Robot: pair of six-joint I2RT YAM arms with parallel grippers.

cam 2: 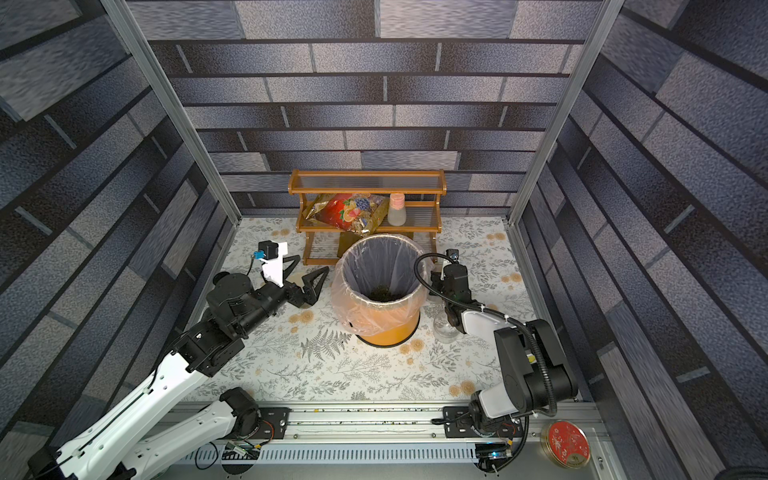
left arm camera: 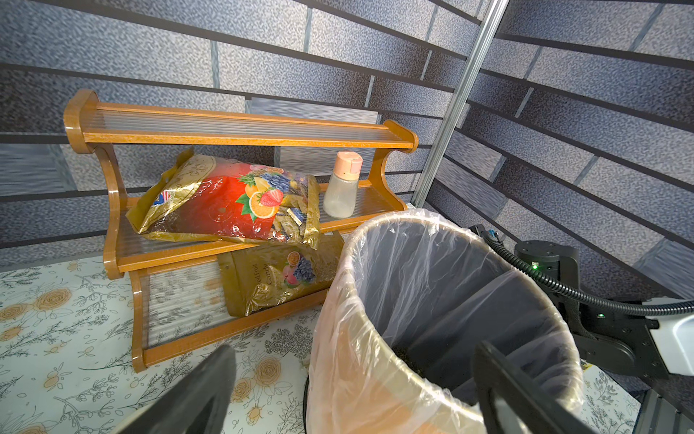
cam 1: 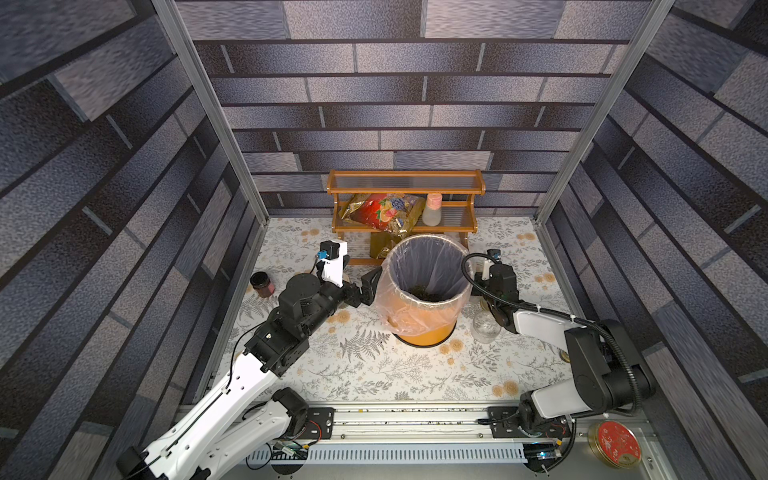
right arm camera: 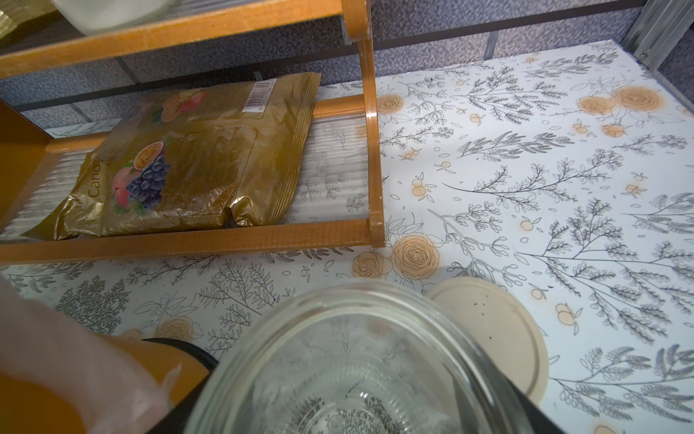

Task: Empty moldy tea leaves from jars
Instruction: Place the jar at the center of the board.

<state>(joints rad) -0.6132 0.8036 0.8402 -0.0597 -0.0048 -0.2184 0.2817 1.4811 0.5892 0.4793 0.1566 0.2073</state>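
Left fingers (left arm camera: 202, 390) stand wide apart with nothing between them, just left of the bin (cam 1: 419, 326) at mid-frame in both top views. In the left wrist view one finger is over the bench (cam 1: 374, 374) and the other over the bin's lined rim.

Right fingers (right arm camera: 525, 413) are clamped on an empty clear jar (right arm camera: 349, 368). The jar fills the lower middle of the right wrist view, mouth toward the camera; whether it rests on the bench I cannot tell. A cream lid (right arm camera: 492, 330) lies flat on the bench just right of it in that frame, and the bin's orange wall is at lower left.

In both top views clear glass (cam 1: 486, 328) shows just right of the bin, under the right arm (cam 1: 536, 322); whether it is the same jar I cannot tell.

The tea leaves (cam 1: 424, 293) lie as a dark heap on the bin's bottom, inside the liner.

A shelf (cam 1: 405, 189) stands behind the bin at upper middle. A dark jar (cam 1: 262, 284) sits at mid-left.
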